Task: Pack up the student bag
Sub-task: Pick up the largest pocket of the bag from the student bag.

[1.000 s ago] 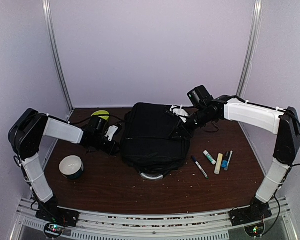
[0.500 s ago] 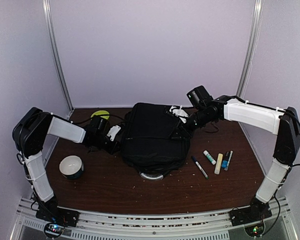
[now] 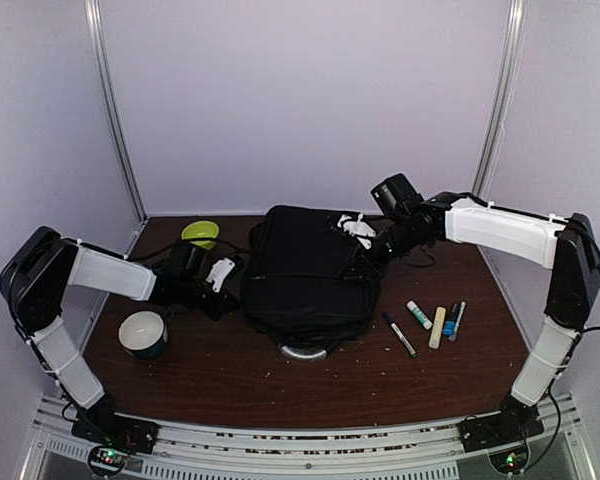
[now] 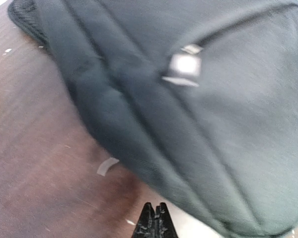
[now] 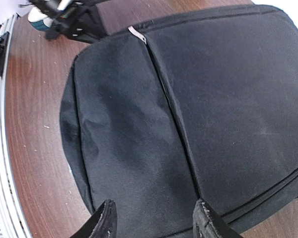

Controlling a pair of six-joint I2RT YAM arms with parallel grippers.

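Moved since prior frames: L arm drawn back toward the left wall, elbow lower; L claw (image 4: pixel 155 223), part open a sec ago, now closed.

1. L claw: fingers pressed together, gripping nothing. Tips over bare surface (image 3: pixel 280 385), just short of the bag's left edge.
2. White round tub (image 3: pixel 143 333), dark band at base: near-left, in front of L forearm, apart from bag.
3. Yellow-green dish (image 3: pixel 200 232): far-left, behind L wrist.
4. Student bag (image 3: pixel 305 275): black fabric, lying flat at centre of surface btwn both arms. Grey handle (image 3: pixel 303 351) pokes out at near edge. Zip seam runs across the top panel, w/ grey pull tab (image 5: pixel 136 34) seen in R wrist view.
5. R claw (image 5: pixel 156 218): open, fingers spread wide over bag's far-right part, holding nothing. Contact w/ fabric: can't tell.
6. Right of bag, loose row on surface, near-right:
   - black-and-white pen (image 3: pixel 400 334), closest to bag
   - green-and-white stick (image 3: pixel 419 315)
   - pale yellow stick (image 3: pixel 437 327)
   - blue marker (image 3: pixel 449 320)
   - dark pen (image 3: pixel 458 320), just beside the blue one
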